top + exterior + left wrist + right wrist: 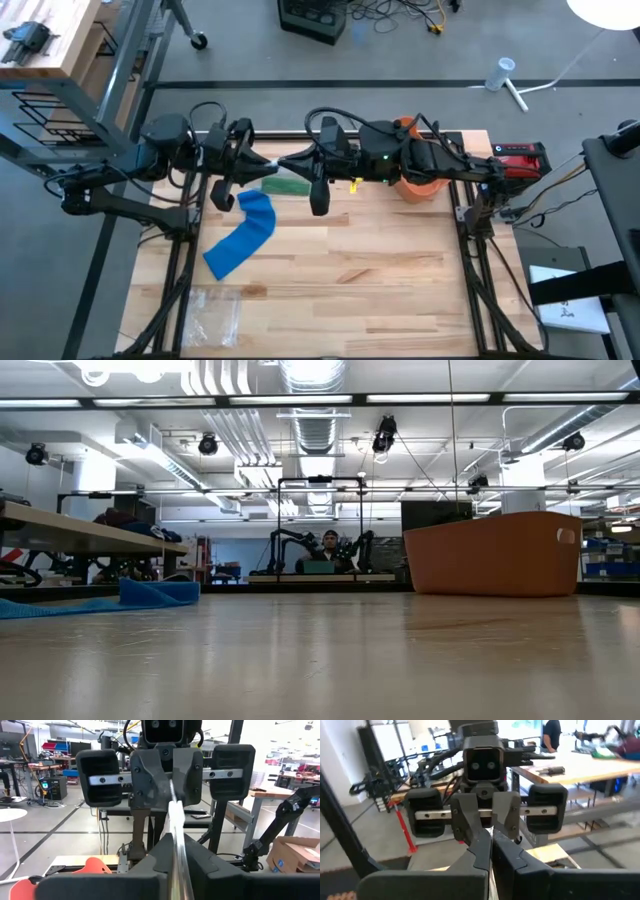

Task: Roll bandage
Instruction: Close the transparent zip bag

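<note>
A narrow white bandage strip (pixel 176 817) spans the short gap between my two grippers, which face each other high above the table's far part. My left gripper (pixel 262 164) and my right gripper (pixel 292 163) are both shut on it. In the left wrist view the strip runs from my own fingers (pixel 165 855) to the right gripper (pixel 168 787) opposite. A blue bandage (pixel 243 237) lies flat on the table below them, and a green strip (pixel 285 185) lies beside it. My left gripper pinches one end of the white strip (pixel 177 845) between its two fingers, coming level from the table's left. The strip stands on edge, clear of the table, and runs straight to the other gripper. My right gripper pinches the strip's other end (pixel 171 795) between its two fingers, coming level from the table's right. In its own wrist view only a thin pale line (pixel 491 839) shows between the fingers. The strip hangs clear of the table.
An orange bin (pixel 418 190) stands at the far right of the table, under the right arm. A clear plastic bag (pixel 214 312) lies at the near left corner. The near middle of the wooden table (pixel 380 290) is bare.
</note>
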Robot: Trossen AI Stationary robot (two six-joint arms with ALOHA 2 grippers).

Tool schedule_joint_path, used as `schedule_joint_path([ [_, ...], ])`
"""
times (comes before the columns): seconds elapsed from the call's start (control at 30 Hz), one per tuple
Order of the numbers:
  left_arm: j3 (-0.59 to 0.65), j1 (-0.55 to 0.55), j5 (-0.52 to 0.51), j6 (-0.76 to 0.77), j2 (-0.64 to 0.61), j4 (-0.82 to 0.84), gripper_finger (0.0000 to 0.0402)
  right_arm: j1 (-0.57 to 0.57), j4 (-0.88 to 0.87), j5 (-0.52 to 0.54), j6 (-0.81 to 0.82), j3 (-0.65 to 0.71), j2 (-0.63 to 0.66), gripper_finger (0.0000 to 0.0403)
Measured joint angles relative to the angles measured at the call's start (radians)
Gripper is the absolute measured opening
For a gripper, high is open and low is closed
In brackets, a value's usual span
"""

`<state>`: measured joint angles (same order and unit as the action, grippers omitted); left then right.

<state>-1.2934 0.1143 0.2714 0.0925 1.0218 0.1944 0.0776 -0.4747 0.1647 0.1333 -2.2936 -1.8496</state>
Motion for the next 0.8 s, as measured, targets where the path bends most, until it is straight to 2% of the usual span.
schedule_joint_path([
  [0.17, -0.015, 0.0, 0.016, 0.019, 0.002, 0.0, 0.0082, 0.0, 0.0, -0.032, -0.101, -0.002, 0.002, 0.0001],
  [0.33, -0.018, 0.0, 0.004, 0.008, 0.015, -0.008, 0.0139, 0.0, -0.013, -0.042, -0.109, -0.002, 0.0, 0.0],
  [0.43, -0.018, 0.0, 0.001, -0.004, 0.018, -0.028, 0.0159, 0.0, -0.044, -0.04, -0.106, -0.002, -0.002, 0.0],
  [0.6, -0.018, 0.0, -0.027, -0.015, 0.018, -0.04, 0.0162, 0.0, -0.053, -0.032, -0.057, 0.003, -0.003, 0.0],
  [0.8, -0.017, 0.0, -0.038, -0.025, 0.018, -0.039, 0.0133, 0.0, -0.044, -0.004, -0.022, 0.001, -0.003, 0.0],
])
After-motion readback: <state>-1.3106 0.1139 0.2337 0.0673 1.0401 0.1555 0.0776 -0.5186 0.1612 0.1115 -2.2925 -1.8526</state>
